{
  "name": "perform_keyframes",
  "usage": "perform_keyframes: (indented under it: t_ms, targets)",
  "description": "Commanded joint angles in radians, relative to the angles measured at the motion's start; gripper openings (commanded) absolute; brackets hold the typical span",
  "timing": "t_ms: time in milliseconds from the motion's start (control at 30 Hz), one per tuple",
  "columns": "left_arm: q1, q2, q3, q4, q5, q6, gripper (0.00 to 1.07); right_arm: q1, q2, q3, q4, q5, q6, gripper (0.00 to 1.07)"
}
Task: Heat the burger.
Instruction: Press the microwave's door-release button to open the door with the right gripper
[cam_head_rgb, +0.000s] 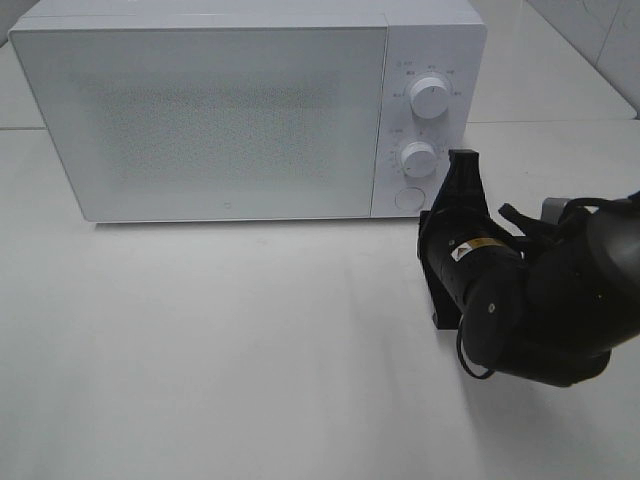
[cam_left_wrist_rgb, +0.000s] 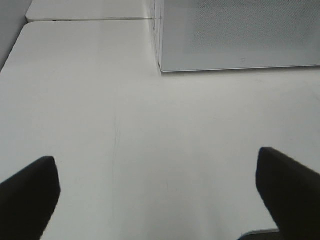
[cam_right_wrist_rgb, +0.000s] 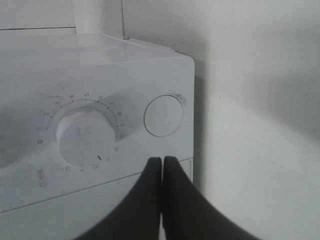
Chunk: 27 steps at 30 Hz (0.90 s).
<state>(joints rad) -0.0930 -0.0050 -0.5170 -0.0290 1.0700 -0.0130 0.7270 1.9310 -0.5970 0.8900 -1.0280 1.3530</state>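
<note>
1. Status. The burger is not in view on any cam. The microwave (cam_head_rgb: 220, 120) has its door closed, and the dotted front hides the inside, so I can't tell whether the burger is in there or off-frame.

2. Grippers. Right gripper (cam_right_wrist_rgb: 162, 162): jaws closed on nothing, the 2 tips pressed together into 1 point. It is aimed at the control panel, near the round button (cam_right_wrist_rgb: 163, 115) and the lower dial (cam_right_wrist_rgb: 87, 137). I see no contact. Left gripper (cam_left_wrist_rgb: 159, 172): jaws spread wide, empty, over bare table, well apart from the microwave.

3. Step in hand (my read): a closed-tip poke at the panel, prob. at the round button, which looks like the door release.

4. Next move calls for lining the tip up w/ the button centre, then a short, straight push. Keep off the lower dial just beside it. The microwave could slide back under the push.

5. Surface/room. The table (cam_head_rgb: 250, 400) is white, matte and flat. A join between 2 tabletops runs behind the microwave. There is a pale tiled wall at the far corner.
</note>
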Motion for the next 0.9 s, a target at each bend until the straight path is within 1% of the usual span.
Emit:
perform_keyframes:
  t_ms: [33, 100, 133, 267, 500, 833, 900]
  targets:
    - [0.002, -0.005, 0.0, -0.003, 0.001, 0.002, 1.0, -0.033, 0.024, -0.051, -0.016, 0.017, -0.028, 0.0]
    - [0.002, -0.005, 0.0, -0.003, 0.001, 0.002, 1.0, -0.039, 0.031, -0.06, -0.016, 0.023, -0.031, 0.0]
    - [0.002, -0.005, 0.0, -0.003, 0.001, 0.002, 1.0, -0.053, 0.046, -0.085, -0.024, 0.037, -0.032, 0.0]
    - [0.002, -0.005, 0.0, -0.003, 0.001, 0.002, 1.0, -0.076, 0.071, -0.122, -0.059, 0.041, -0.032, 0.0]
    - [0.002, -0.005, 0.0, -0.003, 0.001, 0.003, 1.0, -0.11, 0.114, -0.172, -0.068, 0.063, -0.034, 0.0]
    - [0.002, -0.005, 0.0, -0.003, 0.001, 0.003, 1.0, -0.113, 0.169, -0.227, -0.06, 0.077, -0.032, 0.0]
    - [0.002, -0.005, 0.0, -0.003, 0.001, 0.003, 1.0, -0.129, 0.184, -0.246, -0.066, 0.088, -0.032, 0.0]
